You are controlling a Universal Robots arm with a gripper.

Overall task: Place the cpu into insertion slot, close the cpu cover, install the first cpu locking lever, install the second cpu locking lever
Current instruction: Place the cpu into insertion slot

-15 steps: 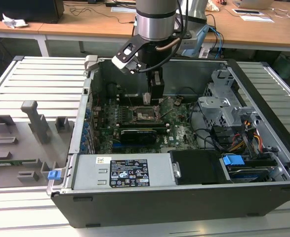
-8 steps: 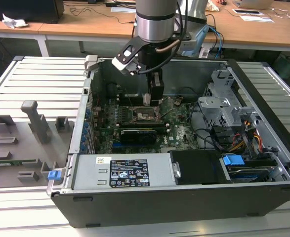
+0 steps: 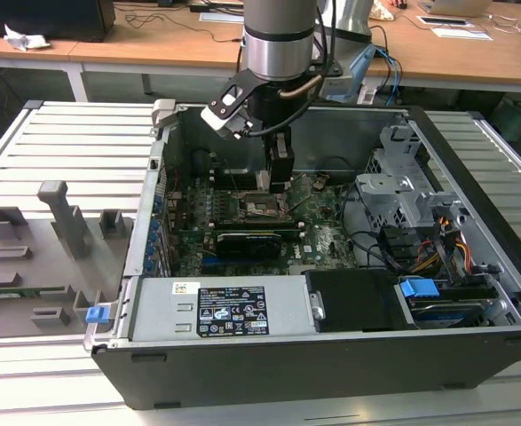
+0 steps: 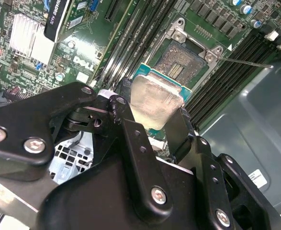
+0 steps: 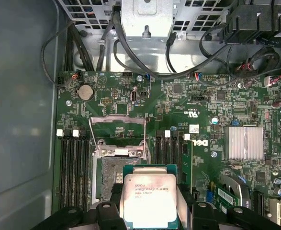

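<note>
Tool [image 4: 152,109] clenches cpu [image 4: 155,99] above insertion slot [image 4: 181,64]; first wrist view shows cpu cover [image 5: 117,152] raised.

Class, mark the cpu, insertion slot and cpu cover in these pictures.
cpu [image 5: 150,199]: first wrist view, middle of its silvery face.
insertion slot [image 5: 109,179]: first wrist view, exposed dark contact field.
cpu cover [image 5: 117,118]: first wrist view, open frame's end bar.

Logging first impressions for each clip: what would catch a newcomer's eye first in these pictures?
The silvery cpu, pinched in the black gripper, stands out over the green motherboard. Just beyond it lies the bare insertion slot, not yet filled. In the exterior view, the arm reaches down into an open computer case.
</note>
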